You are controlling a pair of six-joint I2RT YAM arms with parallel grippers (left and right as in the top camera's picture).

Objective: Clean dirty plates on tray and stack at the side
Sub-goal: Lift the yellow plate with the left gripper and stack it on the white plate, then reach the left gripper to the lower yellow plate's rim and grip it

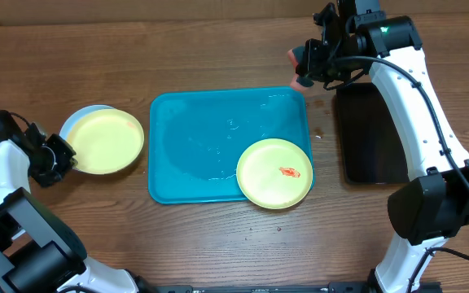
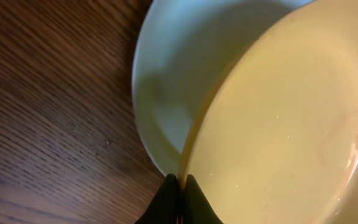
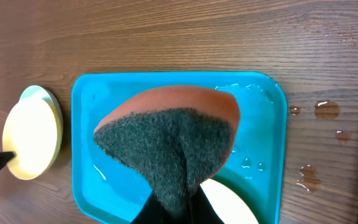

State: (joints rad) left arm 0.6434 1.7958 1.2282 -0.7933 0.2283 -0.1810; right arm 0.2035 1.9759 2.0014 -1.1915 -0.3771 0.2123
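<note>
my pincer (image 3: 178, 210) pinches an orange sponge with dark green scouring face (image 3: 166, 143) over the turquoise rectangular plastic tray (image 3: 86, 124); left of the tray, a round yellow plastic plate (image 3: 33, 134).

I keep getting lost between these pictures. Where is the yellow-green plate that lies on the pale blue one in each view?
Overhead: the yellow-green plate is at the far left of the table.
Left wrist: it fills the right half, seen very close.
Right wrist: it is small, at the left edge.
Shared landmark: the pale blue plate peeking out beneath it.
</note>
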